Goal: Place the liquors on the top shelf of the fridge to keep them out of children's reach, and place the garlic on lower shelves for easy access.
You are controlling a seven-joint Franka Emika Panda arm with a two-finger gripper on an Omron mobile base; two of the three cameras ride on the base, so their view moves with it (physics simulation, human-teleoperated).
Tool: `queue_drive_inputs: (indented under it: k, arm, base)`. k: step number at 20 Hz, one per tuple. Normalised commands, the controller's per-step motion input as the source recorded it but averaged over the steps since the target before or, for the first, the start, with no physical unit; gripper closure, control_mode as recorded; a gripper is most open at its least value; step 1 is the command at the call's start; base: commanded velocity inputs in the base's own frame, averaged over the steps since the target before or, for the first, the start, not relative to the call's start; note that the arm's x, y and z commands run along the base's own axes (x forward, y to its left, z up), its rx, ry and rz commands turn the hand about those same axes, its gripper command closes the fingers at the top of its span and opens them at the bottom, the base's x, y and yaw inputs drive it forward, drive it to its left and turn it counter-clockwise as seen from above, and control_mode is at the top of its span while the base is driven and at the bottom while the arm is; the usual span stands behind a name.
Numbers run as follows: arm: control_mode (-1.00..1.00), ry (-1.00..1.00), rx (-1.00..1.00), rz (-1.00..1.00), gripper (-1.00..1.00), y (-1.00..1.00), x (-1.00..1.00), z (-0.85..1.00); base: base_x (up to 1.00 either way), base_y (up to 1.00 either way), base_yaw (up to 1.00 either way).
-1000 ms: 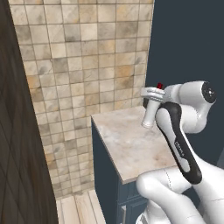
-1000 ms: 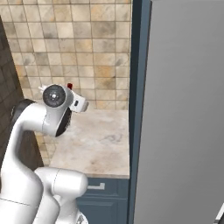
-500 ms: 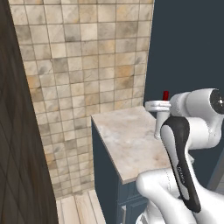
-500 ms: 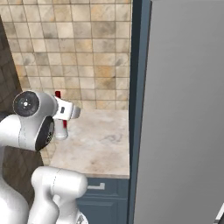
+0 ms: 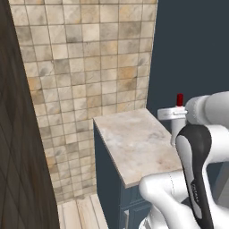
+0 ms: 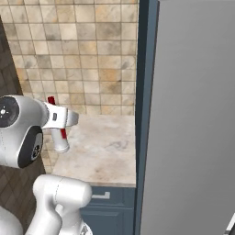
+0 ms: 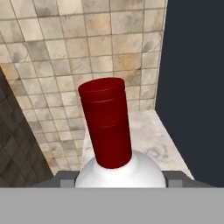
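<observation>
The gripper [image 7: 113, 181] pinches the white red-capped liquor bottle [image 6: 60, 137], upright above the marble counter [image 6: 105, 149]; the grey fridge [image 6: 193, 119] stands to its right (door looks closed).

Flanking base views over marble counter [image 5: 134, 143]

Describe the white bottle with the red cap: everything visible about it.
The white bottle has a smooth, rounded, opaque white body, a narrow neck and a tall dark red cap with faint rings. It stands upright, gripped near its shoulder by the gripper, and seems lifted above the marble countertop beside the tiled wall. In the left base view just its cap and part of its body show behind the arm.
</observation>
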Motion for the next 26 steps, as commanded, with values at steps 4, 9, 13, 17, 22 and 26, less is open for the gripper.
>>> queue_drive_inputs:
  k: [4, 9, 13, 17, 22, 26]
  arm:
    - [-1.0, -0.02, -0.03, 0.01, 1.0, 0.0, -0.42, 0.18]
    - [-1.0, 0.0, -0.01, 0.0, 1.0, 0.0, -0.03, 0.01]
    - [-1.0, 0.0, 0.0, 0.0, 1.0, 0.0, 0.0, 0.01]
    - [-1.0, 0.0, 0.0, 0.0, 1.0, 0.0, 0.0, 0.0]
    - [1.0, 0.0, 0.0, 0.0, 1.0, 0.0, 0.0, 0.0]
    - [1.0, 0.0, 0.0, 0.0, 1.0, 0.0, 0.0, 0.0]
  base:
    - [0.0, 0.0, 0.0]
    - [0.0, 0.0, 0.0]
    - [0.0, 0.0, 0.0]
    - [0.0, 0.0, 0.0]
    - [-0.36, 0.0, 0.0]
    - [-0.81, -0.01, 0.01]
